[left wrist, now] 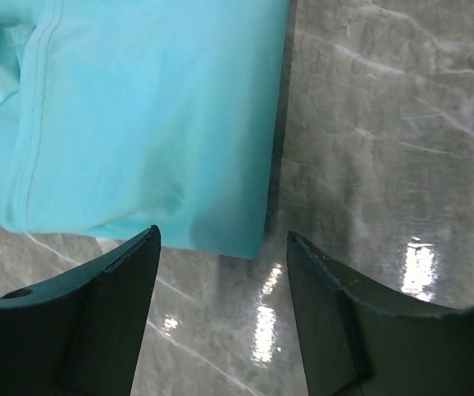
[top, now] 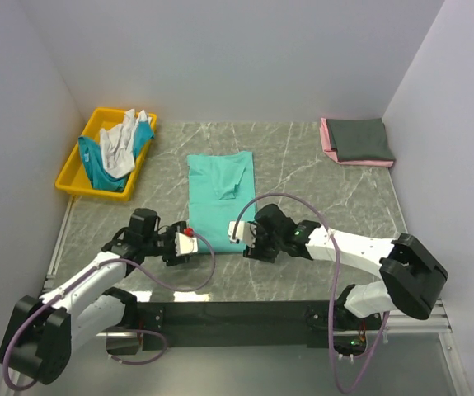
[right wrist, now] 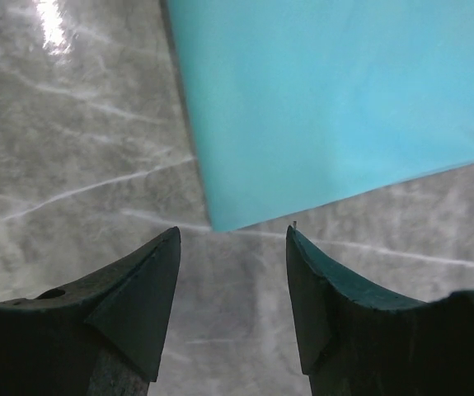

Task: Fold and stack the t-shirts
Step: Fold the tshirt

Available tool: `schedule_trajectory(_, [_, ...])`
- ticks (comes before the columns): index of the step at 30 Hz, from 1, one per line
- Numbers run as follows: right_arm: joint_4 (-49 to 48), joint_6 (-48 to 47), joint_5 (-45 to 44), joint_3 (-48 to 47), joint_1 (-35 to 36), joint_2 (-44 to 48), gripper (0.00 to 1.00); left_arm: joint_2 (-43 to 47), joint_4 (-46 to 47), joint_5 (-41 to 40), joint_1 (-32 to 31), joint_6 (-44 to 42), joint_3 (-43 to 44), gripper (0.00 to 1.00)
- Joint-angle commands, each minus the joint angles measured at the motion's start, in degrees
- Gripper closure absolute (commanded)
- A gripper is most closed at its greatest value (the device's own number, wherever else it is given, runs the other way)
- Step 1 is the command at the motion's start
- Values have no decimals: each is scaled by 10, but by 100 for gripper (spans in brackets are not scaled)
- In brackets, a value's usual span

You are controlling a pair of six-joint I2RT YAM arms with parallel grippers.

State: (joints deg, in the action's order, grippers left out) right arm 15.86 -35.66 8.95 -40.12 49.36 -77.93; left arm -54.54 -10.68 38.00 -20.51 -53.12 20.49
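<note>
Both arms reach over the near part of the grey marble worktop, where the sea-green t-shirt lies folded into a long strip that runs away from the arm bases. The left gripper hovers at the strip's near left corner and the right gripper at its near right corner.

Seen from the left wrist, the left gripper has its jaws spread wide with nothing between them. The sea-green t-shirt has a rounded corner just ahead of the gap, and a stitched seam crosses its cloth. From the right wrist, the right gripper is likewise wide and empty. Here a sharp corner of the sea-green t-shirt points at the space between the fingers without touching them.

Bare stone lies open on either side of the strip and beyond its far end. Plain walls close the worktop in at the left, right and back.

At the far left corner a yellow bin holds a crumpled white t-shirt lying over a teal t-shirt. At the far right corner, well apart from the arms, a folded dark grey t-shirt sits on a folded pink t-shirt, whose edge shows along the left. Nothing lies between either gripper and the sea-green cloth.
</note>
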Motion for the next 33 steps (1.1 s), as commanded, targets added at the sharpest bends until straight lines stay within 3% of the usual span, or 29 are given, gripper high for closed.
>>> schedule_trajectory(1, [-67, -48, -31, -8, 13, 2, 39, -19, 59, -13, -21, -44, 1, 32])
schedule_trajectory(19, [-66, -72, 1, 16, 24, -52, 49, -105, 102, -16, -42, -58, -1, 40])
schedule_trajectory(26, [-54, -65, -15, 0, 25, -82, 81, -123, 78, -14, -42, -80, 9, 52])
schedule_trajectory(28, [-52, -61, -16, -3, 25, -82, 97, -118, 66, -14, -42, -93, 6, 58])
schedule_trajectory(33, [-17, -35, 2, -18, 25, -53, 100, -109, 44, -19, -42, -87, 14, 78])
